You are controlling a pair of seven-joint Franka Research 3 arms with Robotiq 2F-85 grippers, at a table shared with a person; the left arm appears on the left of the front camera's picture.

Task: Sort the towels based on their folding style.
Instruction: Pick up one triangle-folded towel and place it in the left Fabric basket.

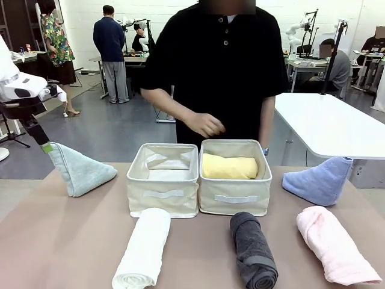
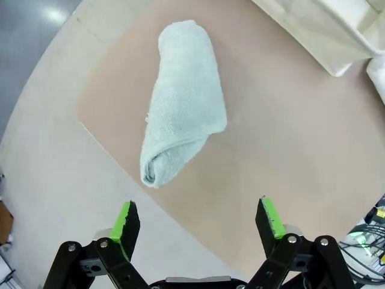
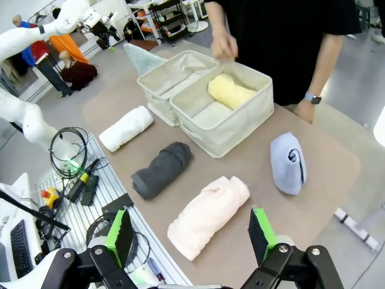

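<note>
A yellow towel (image 1: pixel 230 167) lies in a cream basket (image 1: pixel 207 195). On the tan table (image 1: pixel 66 241): white roll (image 1: pixel 144 250), dark grey roll (image 1: pixel 252 251), pink roll (image 1: pixel 335 245), pale teal cone (image 1: pixel 80 170), light blue cone (image 1: pixel 319 180).

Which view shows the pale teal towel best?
Left wrist view: the pale teal towel lies whole, seen from above, its rolled opening visible. Front view gives one side of it. Right wrist view catches just its tip behind the baskets.

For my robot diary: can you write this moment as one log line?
left gripper: open, near pale teal cone | right gripper: open, facing pink roll | yellow roll: in right basket
</note>
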